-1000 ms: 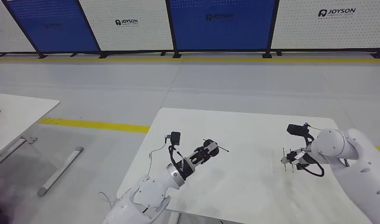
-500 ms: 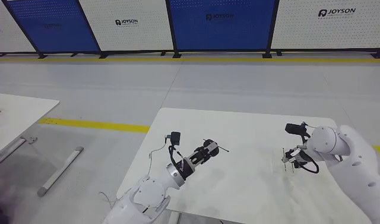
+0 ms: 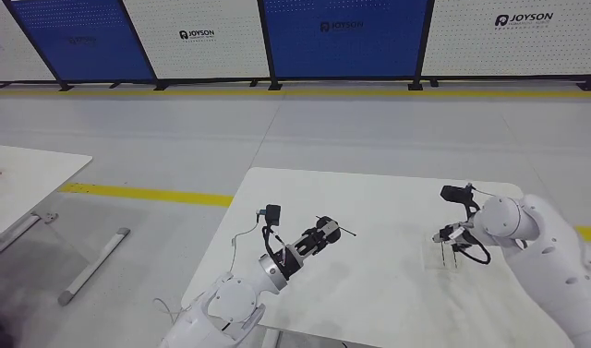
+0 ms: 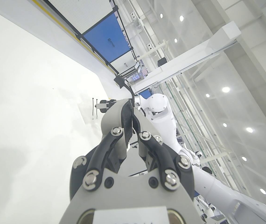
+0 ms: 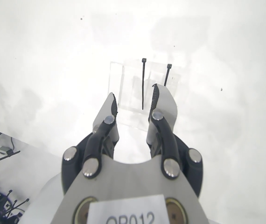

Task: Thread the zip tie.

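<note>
Two zip ties (image 3: 453, 257) sat at bench (image 3: 369, 200) right side, right gripper (image 3: 442, 237) just above them. Left gripper (image 3: 326, 229), well apart, looked clamped on thin black strip (image 3: 347, 230), likely another zip tie.

Left wrist: left gripper (image 4: 130, 104) pads were pressed together; strip between them too thin to make out.

Right wrist: right gripper (image 5: 134, 92) fingers were apart, empty. First tie (image 5: 143, 82) on clear holder (image 5: 116, 87) lay in line with gap; second tie (image 5: 168, 73) ran behind one finger.

Judgement: early stage, no tail through any head; pick-up and threading remained.

Blue and white panels (image 3: 343, 48), grey floor (image 3: 277, 131)
</note>
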Controlling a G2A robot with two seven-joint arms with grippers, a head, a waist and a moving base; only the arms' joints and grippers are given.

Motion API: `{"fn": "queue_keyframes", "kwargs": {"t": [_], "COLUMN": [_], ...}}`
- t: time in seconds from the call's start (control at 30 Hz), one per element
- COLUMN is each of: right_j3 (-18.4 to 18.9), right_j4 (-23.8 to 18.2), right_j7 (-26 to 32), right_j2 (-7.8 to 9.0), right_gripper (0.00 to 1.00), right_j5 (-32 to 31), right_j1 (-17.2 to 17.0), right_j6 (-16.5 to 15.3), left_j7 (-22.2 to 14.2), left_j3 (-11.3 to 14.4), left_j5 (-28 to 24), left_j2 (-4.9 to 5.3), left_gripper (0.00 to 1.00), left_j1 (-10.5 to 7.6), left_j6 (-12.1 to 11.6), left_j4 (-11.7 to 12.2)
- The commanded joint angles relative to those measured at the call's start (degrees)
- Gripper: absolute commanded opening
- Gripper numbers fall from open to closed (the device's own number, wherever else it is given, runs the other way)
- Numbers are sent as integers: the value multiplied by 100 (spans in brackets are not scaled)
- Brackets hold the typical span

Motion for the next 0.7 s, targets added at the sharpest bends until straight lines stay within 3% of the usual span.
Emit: {"fn": "queue_keyframes", "kwargs": {"t": [0.0,0.1,0.2,0.23,0.27,0.67], "right_j3": [107,408,777,835,882,1004], "right_j4": [-180,-603,-1053,-1136,-1167,-1165], "right_j7": [-55,-242,-316,-245,-132,-206], "right_j2": [41,141,278,311,332,346], "right_gripper": [37,38,43,58,100,100], "right_j5": [-42,-11,56,14,22,209], "right_j1": [-77,-309,-668,-752,-799,-895], "right_j6": [27,31,-189,-227,-209,-237], "left_j7": [0,0,0,0,0,0], "left_j3": [0,0,0,0,0,0], "left_j5": [0,0,0,0,0,0], "left_j2": [0,0,0,0,0,0], "left_gripper": [0,0,0,0,0,0], "left_j1": [0,0,0,0,0,0], "left_j6": [0,0,0,0,0,0], "left_j4": [0,0,0,0,0,0]}}
